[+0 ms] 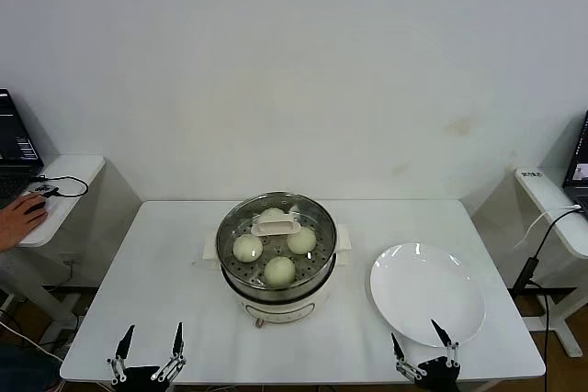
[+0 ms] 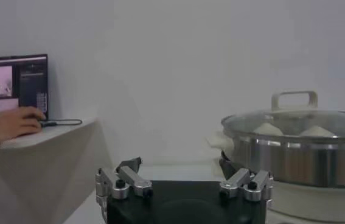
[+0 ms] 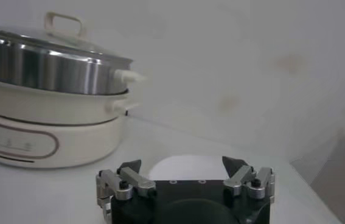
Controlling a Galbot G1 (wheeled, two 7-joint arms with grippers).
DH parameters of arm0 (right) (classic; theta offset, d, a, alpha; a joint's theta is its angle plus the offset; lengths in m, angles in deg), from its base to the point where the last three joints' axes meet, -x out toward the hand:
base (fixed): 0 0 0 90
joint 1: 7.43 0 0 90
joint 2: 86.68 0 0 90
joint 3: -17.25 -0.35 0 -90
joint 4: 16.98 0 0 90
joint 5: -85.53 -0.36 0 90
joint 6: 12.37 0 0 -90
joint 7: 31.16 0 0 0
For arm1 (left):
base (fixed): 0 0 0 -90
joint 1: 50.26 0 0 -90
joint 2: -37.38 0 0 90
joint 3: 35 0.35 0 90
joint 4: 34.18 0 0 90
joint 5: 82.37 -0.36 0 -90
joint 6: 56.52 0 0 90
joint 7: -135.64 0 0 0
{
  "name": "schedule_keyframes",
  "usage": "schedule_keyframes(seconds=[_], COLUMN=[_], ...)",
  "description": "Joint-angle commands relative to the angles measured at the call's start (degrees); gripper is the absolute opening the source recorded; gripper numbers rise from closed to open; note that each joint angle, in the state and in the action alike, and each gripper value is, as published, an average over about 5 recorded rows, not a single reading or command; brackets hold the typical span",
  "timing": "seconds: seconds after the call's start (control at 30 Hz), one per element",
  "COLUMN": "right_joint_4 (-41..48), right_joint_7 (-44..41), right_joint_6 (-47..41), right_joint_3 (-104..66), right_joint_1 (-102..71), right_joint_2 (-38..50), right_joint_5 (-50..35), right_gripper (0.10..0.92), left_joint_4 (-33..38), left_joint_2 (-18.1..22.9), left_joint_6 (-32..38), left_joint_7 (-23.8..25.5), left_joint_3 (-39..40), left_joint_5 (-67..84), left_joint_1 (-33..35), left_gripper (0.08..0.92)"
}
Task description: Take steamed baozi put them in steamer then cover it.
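Both grippers are raised at the near bench edge, left gripper and right gripper spread wide, empty. Beyond lies the bare plate. Centre bench, the steamer holds four steamed baozi under the cover. Task looks finished; any further reach risks knocking that lid askew.

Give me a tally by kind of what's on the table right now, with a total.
Baozi: 4, all in the steamer under the glass, first at
Steamer: 1
Cover: 1, on the steamer
Plate: 1, bare
Total: 7
Left gripper and right gripper hang open at the table's near edge, holding nothing.
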Motion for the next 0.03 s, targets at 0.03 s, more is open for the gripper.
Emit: schedule_keyframes(seconds=[0.03], right_joint_4=[-0.78], right_joint_7=[-0.48], right_joint_6=[-1.09], right_joint_3=[0.22], right_joint_1=[-1.13], right_joint_2=[0.36], right_joint_5=[-0.54], right_gripper=[0.823], left_joint_4=[-2.12], left_joint_2=[0.14], left_joint_6=[2.94], left_joint_7=[0.91], left_joint_3=[-0.68], left_joint_5=[1.37], left_joint_1=[1.17], left_gripper=[0.823])
